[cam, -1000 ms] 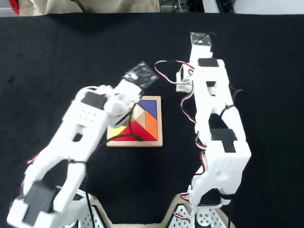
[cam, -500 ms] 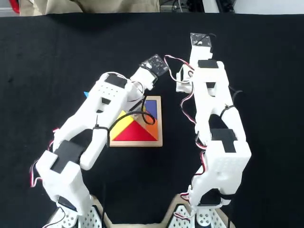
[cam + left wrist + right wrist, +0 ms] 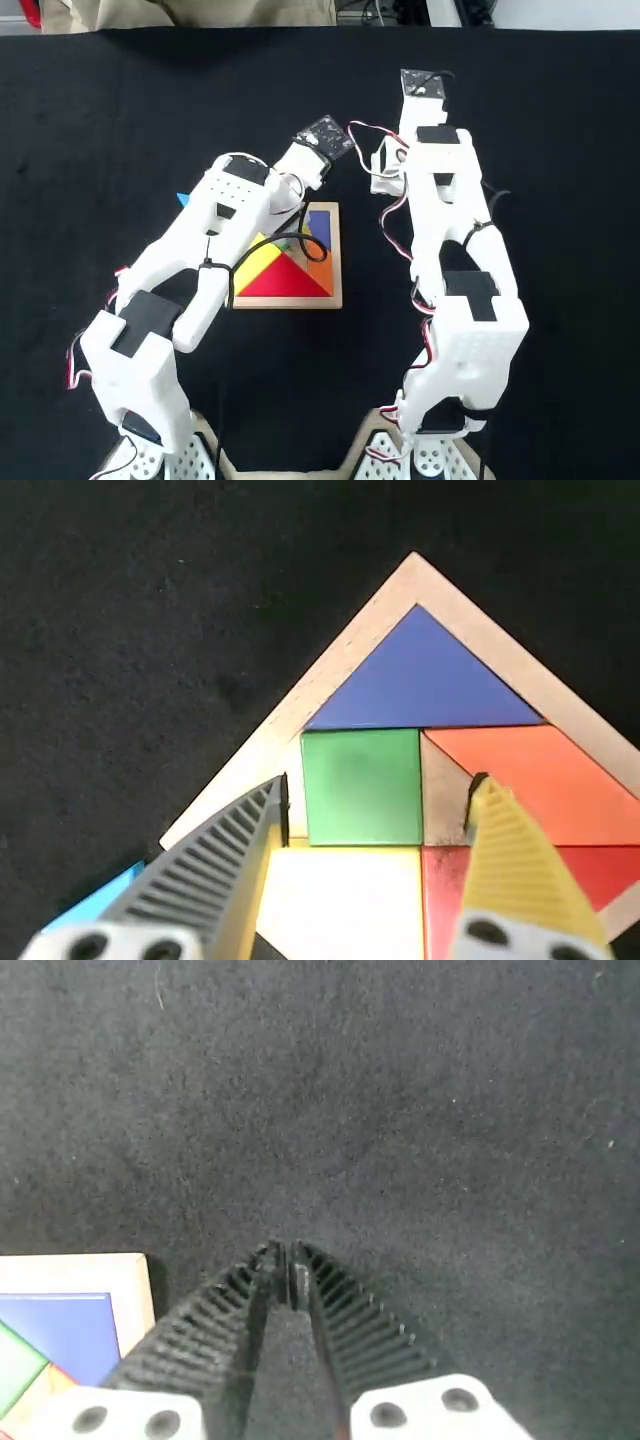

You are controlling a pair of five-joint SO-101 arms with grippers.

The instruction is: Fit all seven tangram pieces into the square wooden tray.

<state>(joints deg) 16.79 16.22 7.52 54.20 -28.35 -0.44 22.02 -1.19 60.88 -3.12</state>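
Note:
The square wooden tray (image 3: 337, 262) lies mid-table between the arms. It holds a blue triangle (image 3: 425, 675), a green square (image 3: 362, 785), an orange piece (image 3: 540, 775), a yellow triangle (image 3: 258, 262) and a red triangle (image 3: 290, 280). Bare wood (image 3: 440, 805) shows in a small gap beside the green square. My left gripper (image 3: 378, 792) hangs open above the tray, its fingers either side of the green square. A light blue piece (image 3: 182, 199) lies on the cloth outside the tray, left of the left arm. My right gripper (image 3: 288, 1260) is shut and empty over black cloth, just past the tray corner (image 3: 120, 1270).
Black cloth (image 3: 540, 130) covers the whole table. The right arm (image 3: 445, 200) stretches along the tray's right side, with red and white cables (image 3: 360, 135) looping toward the left wrist. Open cloth lies to the far left and far right.
My left arm has swung right and forward, bringing its gripper toward the tray's far edge; it has barely moved in the last half second. The right arm is still.

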